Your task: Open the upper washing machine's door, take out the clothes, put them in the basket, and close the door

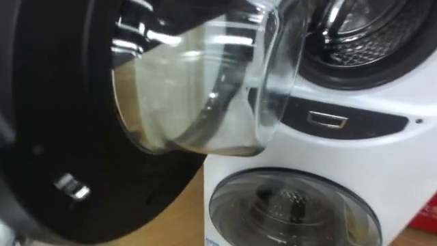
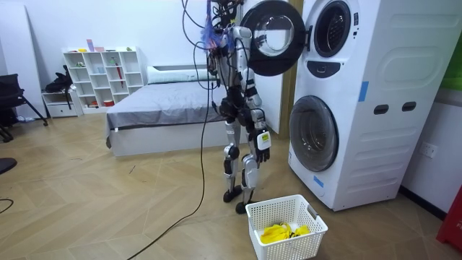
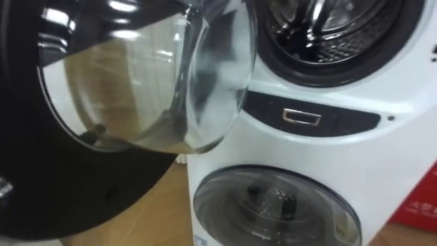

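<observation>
Right hand [image 2: 262, 141] hung by the thigh, couldn't tell if its fingers were curled; robot stood facing the stacked washing machine [image 2: 354, 101], top door [image 1: 54, 102] swung open on the left; white basket [image 2: 296, 247] nearby on the floor held yellow clothes [image 2: 281, 232].

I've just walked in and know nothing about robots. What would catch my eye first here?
The upper machine's round door hangs wide open, its glass bowl bulging right in front of the robot's eyes, with the shiny drum to its right. In the room view the robot stands at two stacked white machines. A white basket holding something yellow sits on the floor by its feet.
</observation>
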